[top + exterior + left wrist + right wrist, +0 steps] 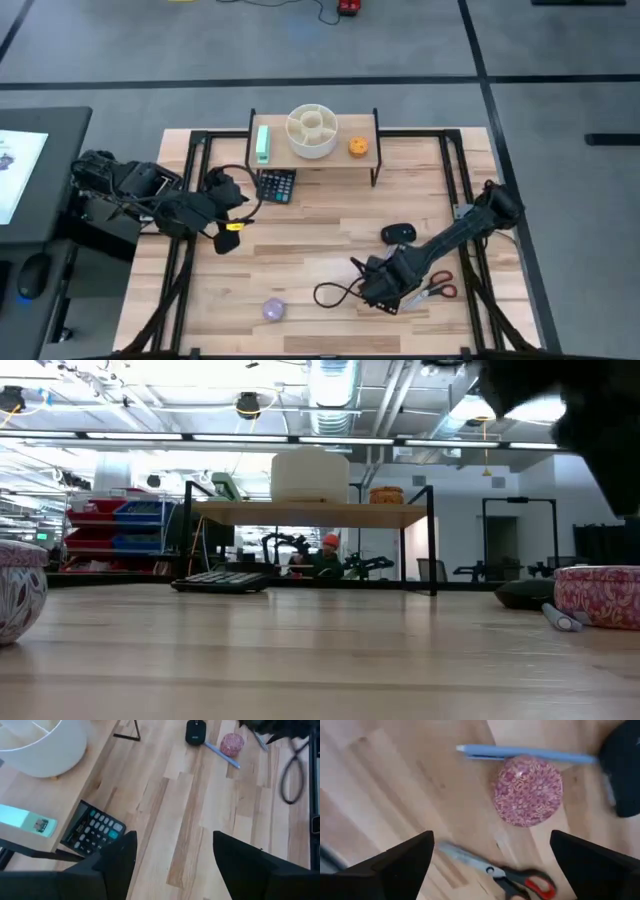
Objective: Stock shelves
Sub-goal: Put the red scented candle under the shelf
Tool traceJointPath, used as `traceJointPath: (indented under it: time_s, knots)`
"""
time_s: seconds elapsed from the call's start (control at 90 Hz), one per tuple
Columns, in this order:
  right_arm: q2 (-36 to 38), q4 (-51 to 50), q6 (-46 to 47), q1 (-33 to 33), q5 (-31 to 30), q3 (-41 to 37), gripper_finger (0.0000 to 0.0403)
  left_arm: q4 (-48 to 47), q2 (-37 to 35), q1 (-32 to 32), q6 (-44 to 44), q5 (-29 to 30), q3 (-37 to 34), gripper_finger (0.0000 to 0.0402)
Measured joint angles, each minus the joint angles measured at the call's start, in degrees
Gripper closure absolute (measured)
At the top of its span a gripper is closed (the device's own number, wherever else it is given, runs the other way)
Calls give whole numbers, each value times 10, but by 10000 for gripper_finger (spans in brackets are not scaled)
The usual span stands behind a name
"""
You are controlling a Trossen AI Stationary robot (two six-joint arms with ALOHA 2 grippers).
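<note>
The shelves [315, 152] stand at the table's far middle: a low wood riser [310, 513] on black legs. On it sit a mint box [262, 143], a white round organizer [313, 132] and a small orange thing [358, 147]. A calculator [277, 185] lies partly under its left end. My right gripper [492, 865] hovers open above a pink patterned round thing [527, 790], a blue pen [525, 754] and scissors [500, 870] at the near right. My left gripper [172, 855] hangs open over bare wood, near side of the calculator [92, 827].
A black mouse [398, 234] lies right of centre. A looped black cable [335, 293] lies beside my right gripper [385, 290]. A purple patterned round tin rests near the front edge. Another black cable [240, 190] curls by my left gripper [228, 232].
</note>
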State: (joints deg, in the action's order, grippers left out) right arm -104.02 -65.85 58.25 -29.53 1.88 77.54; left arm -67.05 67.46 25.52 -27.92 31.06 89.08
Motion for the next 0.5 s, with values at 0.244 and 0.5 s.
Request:
traceJointPath:
  time_s: [0.244,0.5]
  knots:
    - [14,102,34,34,18,-77,12,0,0,0,-2,-1,0,164]
    - [13,130,67,51,25,-134,15,1,0,0,-10,-8,0,164]
